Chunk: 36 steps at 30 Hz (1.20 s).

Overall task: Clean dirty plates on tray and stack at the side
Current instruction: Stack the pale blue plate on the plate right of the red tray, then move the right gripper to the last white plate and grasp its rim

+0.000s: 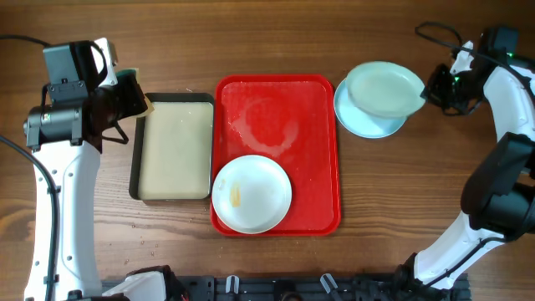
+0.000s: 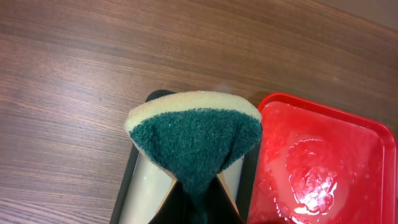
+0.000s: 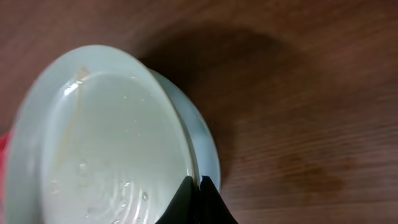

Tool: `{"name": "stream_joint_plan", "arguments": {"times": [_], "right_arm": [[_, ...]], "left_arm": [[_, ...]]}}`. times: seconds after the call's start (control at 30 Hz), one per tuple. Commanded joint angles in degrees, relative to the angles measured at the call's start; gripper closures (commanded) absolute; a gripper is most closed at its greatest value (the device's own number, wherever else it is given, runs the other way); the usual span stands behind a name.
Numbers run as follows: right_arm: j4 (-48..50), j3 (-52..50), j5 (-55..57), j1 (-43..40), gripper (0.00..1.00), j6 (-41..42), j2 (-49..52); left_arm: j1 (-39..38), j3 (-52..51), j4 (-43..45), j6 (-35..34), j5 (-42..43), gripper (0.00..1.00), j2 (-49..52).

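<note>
The red tray (image 1: 318,159) lies mid-table, wet inside, with a white plate (image 1: 252,193) with a yellowish smear in its near left corner. To its right on the table lies a pale blue plate (image 1: 361,122). My right gripper (image 1: 429,90) is shut on the rim of a second pale plate (image 1: 384,89), held tilted just above the first one; in the right wrist view the held plate (image 3: 106,143) is wet over the lower plate (image 3: 205,140), fingers (image 3: 196,183) pinching its rim. My left gripper (image 1: 134,94) is shut on a green-and-yellow sponge (image 2: 196,140) above the black tray.
A black-rimmed tray (image 1: 174,149) with a beige inside lies left of the red tray; its far end also shows in the left wrist view (image 2: 140,186). Bare wooden table surrounds everything.
</note>
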Motion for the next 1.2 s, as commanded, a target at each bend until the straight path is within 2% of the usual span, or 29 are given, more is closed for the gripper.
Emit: {"name": "stream_joint_plan", "arguments": {"times": [0.0, 0.1, 0.13, 0.17, 0.2, 0.23, 0.33, 0.43, 0.5, 0.57, 0.8, 0.9, 1.1, 1.13, 1.17], "right_arm": [[0.9, -3.0, 3.7, 2.7, 0.96, -1.2, 0.7], [0.8, -4.0, 6.9, 4.9, 0.95, -1.3, 0.8], [0.8, -4.1, 6.9, 5.5, 0.86, -1.3, 0.8], [0.8, -4.1, 6.9, 5.9, 0.65, -1.2, 0.8], [0.9, -4.1, 6.9, 6.1, 0.51, -1.2, 0.8], [0.7, -4.1, 6.3, 6.3, 0.44, -1.2, 0.8], [-0.5, -4.1, 1.5, 7.9, 0.38, -5.7, 0.8], [-0.7, -4.1, 0.2, 10.8, 0.38, -7.7, 0.8], [-1.4, -4.1, -5.6, 14.0, 0.39, -9.4, 0.8], [-2.5, -4.1, -7.7, 17.0, 0.39, -10.3, 0.8], [-9.2, -4.2, -6.8, 34.1, 0.47, -11.7, 0.8], [-10.1, -5.2, -2.3, 40.7, 0.52, -11.4, 0.8], [-1.2, -14.5, -1.6, 49.4, 0.54, -9.9, 0.9], [0.7, -16.4, -1.6, 50.2, 0.59, -9.9, 0.8], [1.8, -17.6, -1.6, 50.8, 0.69, -9.9, 0.9]], "left_arm": [[0.3, 0.2, 0.4, -0.2, -0.3, 0.95, 0.2], [0.3, 0.2, 0.4, -0.2, -0.3, 0.95, 0.2], [0.3, 0.2, 0.4, -0.2, -0.3, 0.95, 0.2], [0.3, 0.2, 0.4, -0.2, -0.3, 0.95, 0.2], [0.3, 0.2, 0.4, -0.2, -0.3, 0.95, 0.2], [0.3, 0.2, 0.4, -0.2, -0.3, 0.95, 0.2], [0.3, 0.2, 0.5, -0.2, -0.3, 0.95, 0.3], [0.2, 0.2, 1.7, 0.5, 0.1, 0.96, 1.6], [0.0, 0.2, 1.7, 4.5, 5.5, 0.96, 3.7], [-0.8, 0.2, 1.7, 4.6, 6.8, 0.96, 6.1], [-5.0, 0.2, 1.6, 4.5, 6.8, 0.95, 16.0], [-5.0, 0.1, 0.6, 4.4, 6.8, 0.95, 17.3], [-5.0, 0.1, 0.6, 4.4, 6.8, 0.95, 17.4], [-5.0, 0.1, 0.6, 4.4, 6.8, 0.95, 17.4], [-5.0, 0.1, 0.6, 4.4, 6.8, 0.95, 17.4]]}}
